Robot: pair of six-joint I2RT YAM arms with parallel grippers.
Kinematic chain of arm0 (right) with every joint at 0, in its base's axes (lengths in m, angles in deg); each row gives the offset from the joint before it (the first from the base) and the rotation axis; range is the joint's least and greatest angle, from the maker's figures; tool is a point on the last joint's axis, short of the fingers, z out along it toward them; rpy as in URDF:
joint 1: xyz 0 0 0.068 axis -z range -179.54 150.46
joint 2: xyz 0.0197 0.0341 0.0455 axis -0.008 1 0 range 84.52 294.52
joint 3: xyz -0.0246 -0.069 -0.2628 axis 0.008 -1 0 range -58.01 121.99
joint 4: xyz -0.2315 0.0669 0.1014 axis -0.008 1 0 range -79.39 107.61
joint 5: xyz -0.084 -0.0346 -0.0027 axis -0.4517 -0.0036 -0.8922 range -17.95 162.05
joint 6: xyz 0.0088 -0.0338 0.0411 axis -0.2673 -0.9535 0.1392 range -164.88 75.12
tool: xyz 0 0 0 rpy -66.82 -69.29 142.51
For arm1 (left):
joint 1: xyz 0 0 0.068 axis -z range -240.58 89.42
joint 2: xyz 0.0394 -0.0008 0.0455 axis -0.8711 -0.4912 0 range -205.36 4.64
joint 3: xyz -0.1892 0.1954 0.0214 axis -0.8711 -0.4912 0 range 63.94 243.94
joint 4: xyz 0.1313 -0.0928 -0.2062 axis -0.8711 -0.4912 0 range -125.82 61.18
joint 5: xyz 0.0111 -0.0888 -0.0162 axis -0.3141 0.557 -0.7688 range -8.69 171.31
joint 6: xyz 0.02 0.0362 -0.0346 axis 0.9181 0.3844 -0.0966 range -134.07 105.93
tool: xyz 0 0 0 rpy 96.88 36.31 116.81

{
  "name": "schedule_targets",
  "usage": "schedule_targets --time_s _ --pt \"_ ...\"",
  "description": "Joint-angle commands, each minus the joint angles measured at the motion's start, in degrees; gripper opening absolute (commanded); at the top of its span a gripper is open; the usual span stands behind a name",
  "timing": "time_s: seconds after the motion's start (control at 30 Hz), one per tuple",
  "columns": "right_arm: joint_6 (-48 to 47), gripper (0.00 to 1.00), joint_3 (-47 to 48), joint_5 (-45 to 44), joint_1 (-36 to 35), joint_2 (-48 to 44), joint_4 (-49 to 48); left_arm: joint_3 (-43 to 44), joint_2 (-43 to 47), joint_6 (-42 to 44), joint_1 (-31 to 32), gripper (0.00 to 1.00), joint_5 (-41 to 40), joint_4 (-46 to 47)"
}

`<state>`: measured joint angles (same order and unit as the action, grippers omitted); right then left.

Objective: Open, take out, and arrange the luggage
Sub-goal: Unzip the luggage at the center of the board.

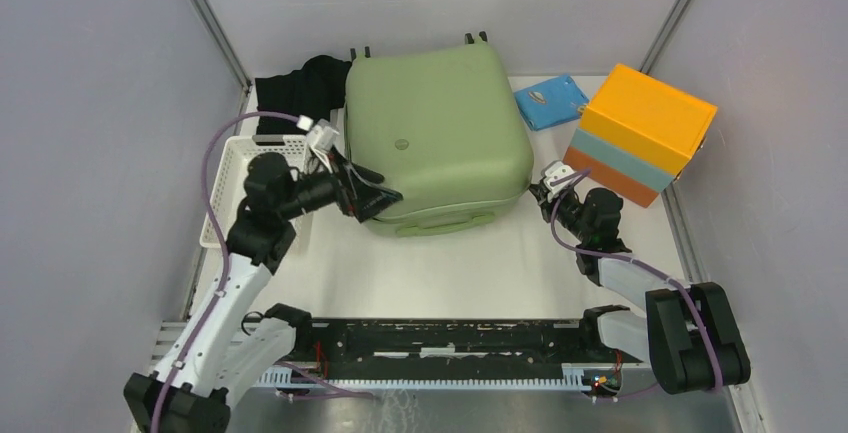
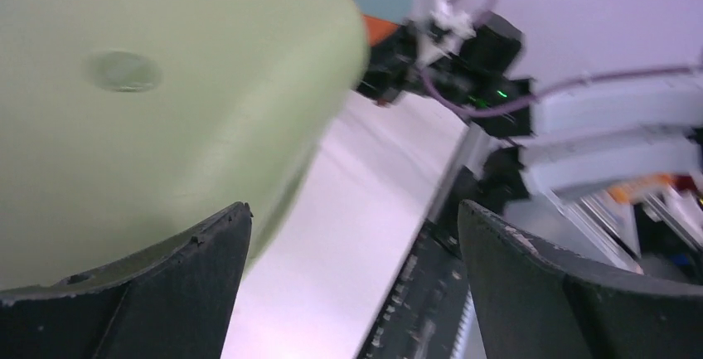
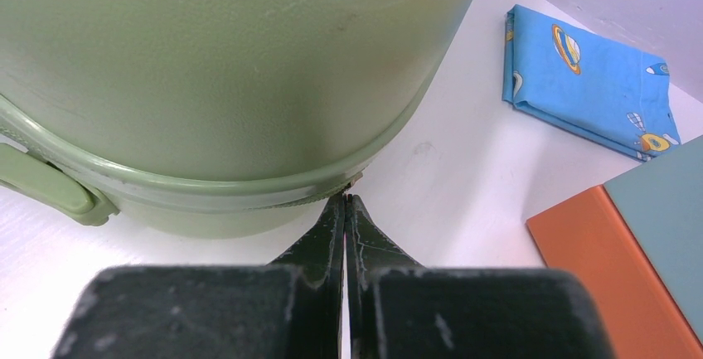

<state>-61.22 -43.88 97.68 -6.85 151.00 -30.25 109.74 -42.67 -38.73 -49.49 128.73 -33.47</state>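
Here's the luggage (image 1: 435, 133), lid down and shut, lying flat in the upper middle of the top view, and I'm on it from both lower corners. My left fingers (image 1: 380, 196) are spread wide apart at its lower left corner with nothing between them; in the left wrist view the green shell fills the upper left, right over one finger, though I can't tell whether it touches. My right fingers (image 3: 344, 218) are pressed tight together, pinching the zip pull, their tips right at the zip seam on the lower right corner. Underneath is a plain white worktop (image 1: 470, 273), boxed in by pale grey walls (image 1: 90, 103). A white basket (image 1: 225, 168) sits at the left with a black cloth (image 1: 295, 88) above it. A folded blue cloth (image 1: 550, 101) and an orange and light-blue box (image 1: 640, 133) are off to the right. The luggage points its wheels (image 1: 475, 39) at the top of the frame and its handle (image 1: 448, 223) at the bottom, so its long axis runs roughly bottom to top, leaning slightly.
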Motion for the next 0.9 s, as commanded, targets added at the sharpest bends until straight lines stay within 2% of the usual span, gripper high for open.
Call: schedule_targets --time_s 0.0,0.07,0.13,0.3,0.4,0.6,0.73,0.87 --pt "-0.4 0.00 -0.3 -0.1 0.6 -1.3 -1.0 0.6 5.8 7.1 19.8 0.96 -11.6 4.1" --pt "-0.5 0.00 -0.2 -0.3 0.6 -1.3 -0.9 0.5 4.8 16.2 29.7 0.87 -23.1 -1.3" --pt "-0.6 0.00 -0.2 -0.4 0.6 -1.3 -0.7 0.1 0.8 23.0 37.7 0.77 -30.4 -5.2" --pt "-0.9 0.00 -0.2 -0.5 0.6 -1.2 -0.1 6.4 -20.7 34.0 54.0 0.59 -52.6 -15.0" --pt "-1.1 0.00 -0.1 -0.5 0.6 -1.7 0.3 13.4 -33.6 36.0 56.0 0.47 -61.3 -18.9" --pt "-1.6 0.00 -0.3 -0.9 0.6 -2.1 0.9 20.8 -46.9 35.4 56.7 0.47 -71.0 -19.8" --pt "-1.7 0.00 -0.3 -0.9 0.6 -2.0 0.6 21.5 -48.3 33.8 57.6 0.50 -76.0 -19.4" --pt "-1.4 0.00 -0.3 -0.7 0.6 -1.4 0.3 20.2 -45.0 33.5 58.3 0.52 -72.3 -17.8"
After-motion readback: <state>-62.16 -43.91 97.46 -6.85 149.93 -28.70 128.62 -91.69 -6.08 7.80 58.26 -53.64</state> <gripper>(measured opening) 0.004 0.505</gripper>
